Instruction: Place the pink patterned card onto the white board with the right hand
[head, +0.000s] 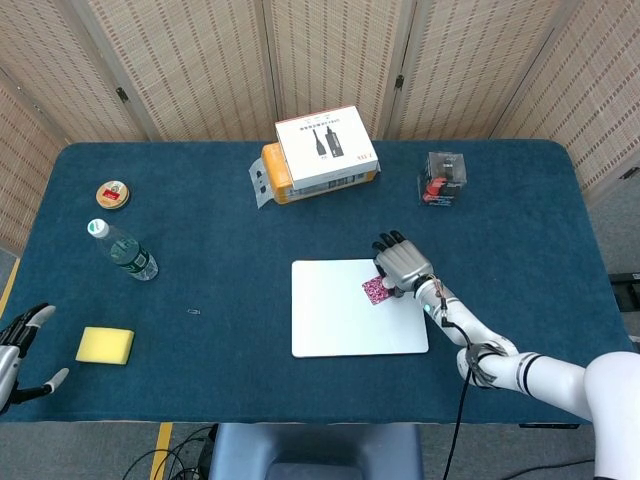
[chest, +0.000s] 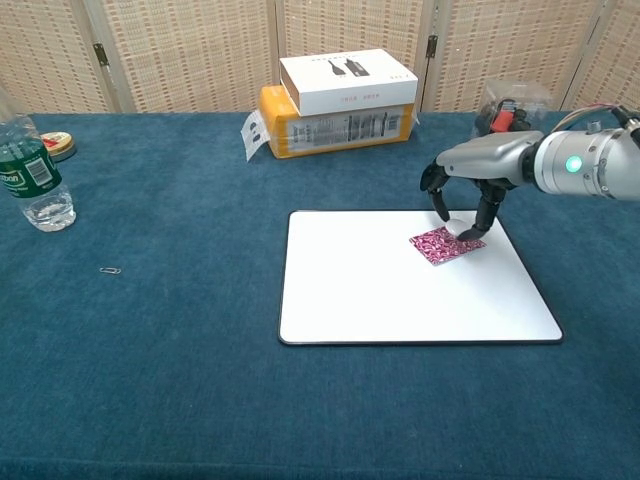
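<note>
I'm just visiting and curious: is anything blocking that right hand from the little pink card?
Nothing visible does. The right hand is directly over the pink patterned card, fingers reaching down to its far edge. The card already lies flat on the white board, with nothing else there.

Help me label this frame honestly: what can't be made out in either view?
- Right hand and pink card: the fingertips reach the card's far edge in chest view, but grip or mere touch is unclear; in head view the hand covers that edge.
- Left hand: cut off by the frame edge in head view, absent from chest view.
- Clear box: partly hidden behind the right arm in chest view.
</note>
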